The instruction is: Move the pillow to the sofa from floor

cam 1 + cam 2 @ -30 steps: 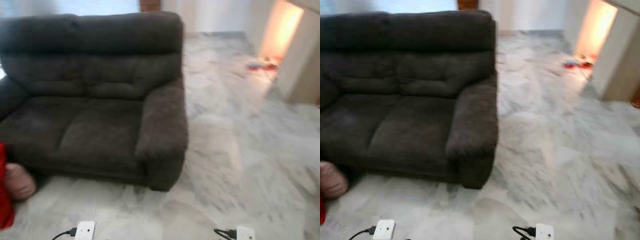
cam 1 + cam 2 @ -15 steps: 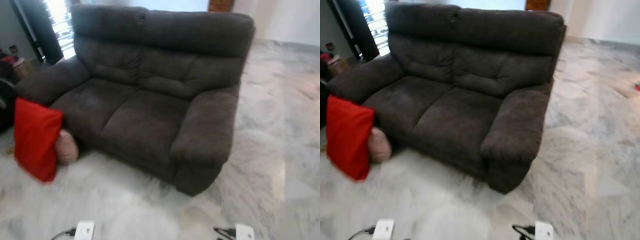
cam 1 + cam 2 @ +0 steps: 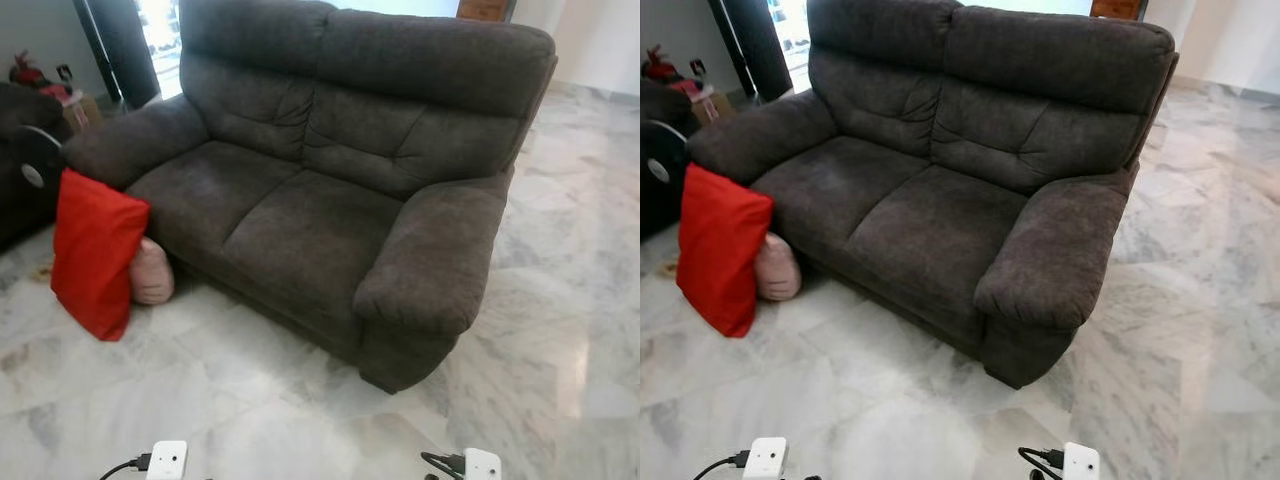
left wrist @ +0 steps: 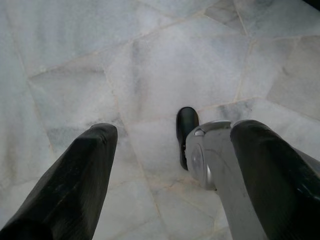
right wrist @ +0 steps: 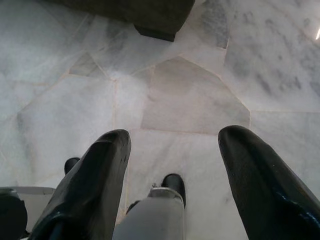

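Marble floor (image 3: 250, 400), pale grey with veining, runs under and around a dark grey two-seat sofa (image 3: 330, 190) that takes up the far centre of the head views. Seat cushions are bare.

Red pillow (image 3: 93, 252): stands on edge on the floor at the left, leaning against the sofa's front near its left armrest. A smaller pink cushion (image 3: 152, 272) sits just behind it, touching both the red one and the sofa base. Task sentence names one pillow; the red one is the larger and nearer, so I take it as the target, though this is a judgement.

Handling, estimated: fabric cover, stuffed, light, soft. It will fold and sag under a narrow pinch; not fragile, not slippery. Best hold looks like the upper corner or top edge, which is free and raised off the floor, with the fingers biting deep into the stuffing. A two-arm squeeze on the flat faces would also serve. Risk: dragging the pink cushion along if the grasp goes too low.

Left gripper (image 4: 170, 165): hangs over bare marble, jaws spread apart, nothing between them. Right gripper (image 5: 172, 170): likewise over the floor, jaws released and empty; the sofa's near foot (image 5: 155, 32) lies beyond it. Both are well apart from the pillow.

Status: pillow not yet approached; robot must close in to the left first.
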{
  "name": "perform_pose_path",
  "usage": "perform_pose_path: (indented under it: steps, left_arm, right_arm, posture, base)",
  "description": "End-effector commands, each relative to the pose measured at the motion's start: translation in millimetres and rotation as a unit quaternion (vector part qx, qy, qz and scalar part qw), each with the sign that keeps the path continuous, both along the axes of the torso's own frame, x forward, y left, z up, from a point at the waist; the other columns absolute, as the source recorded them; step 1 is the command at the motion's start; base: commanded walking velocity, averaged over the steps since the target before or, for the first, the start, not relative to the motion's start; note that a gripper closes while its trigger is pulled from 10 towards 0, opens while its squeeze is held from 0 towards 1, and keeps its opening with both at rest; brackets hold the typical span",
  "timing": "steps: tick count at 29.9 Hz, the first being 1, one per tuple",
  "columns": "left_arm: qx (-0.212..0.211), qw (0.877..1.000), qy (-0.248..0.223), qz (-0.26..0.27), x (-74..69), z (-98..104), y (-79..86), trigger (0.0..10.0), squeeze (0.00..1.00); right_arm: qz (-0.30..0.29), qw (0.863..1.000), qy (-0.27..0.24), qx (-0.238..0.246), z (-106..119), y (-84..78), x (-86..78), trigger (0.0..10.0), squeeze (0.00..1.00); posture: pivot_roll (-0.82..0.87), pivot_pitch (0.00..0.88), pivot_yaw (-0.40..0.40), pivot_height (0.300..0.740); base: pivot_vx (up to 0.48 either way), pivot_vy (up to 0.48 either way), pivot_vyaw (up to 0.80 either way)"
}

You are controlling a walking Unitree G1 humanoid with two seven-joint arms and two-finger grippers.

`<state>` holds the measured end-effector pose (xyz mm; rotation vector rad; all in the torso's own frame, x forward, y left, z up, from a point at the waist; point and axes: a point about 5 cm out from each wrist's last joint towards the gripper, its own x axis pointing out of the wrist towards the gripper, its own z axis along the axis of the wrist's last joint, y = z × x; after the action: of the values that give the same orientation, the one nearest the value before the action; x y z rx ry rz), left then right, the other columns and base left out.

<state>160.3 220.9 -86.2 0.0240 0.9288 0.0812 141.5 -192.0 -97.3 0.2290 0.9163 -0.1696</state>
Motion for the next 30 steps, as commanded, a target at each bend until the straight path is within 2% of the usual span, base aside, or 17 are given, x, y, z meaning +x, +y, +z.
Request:
perform_pose_path:
  steps: [1, 30]
  left_arm:
    - [-0.002, 1.0, 0.011, 0.013, -3.7, -1.7, 2.0, 10.0, 0.0]
    - [-0.007, 1.0, 0.009, 0.017, -3.2, -1.8, 0.6, 10.0, 0.0]
  right_arm:
    - [-0.008, 1.0, -0.002, 0.005, 0.4, 0.6, 1.7, 10.0, 0.0]
    - [-0.011, 1.0, -0.002, 0.002, 0.8, -1.1, 2.0, 10.0, 0.0]
  posture:
    - [0.02, 0.0, -0.011, 0.74]
    - [0.02, 0.0, -0.017, 0.74]
  base:
    - [0.0, 0.274, 0.0]
    - [0.0, 0.355, 0.0]
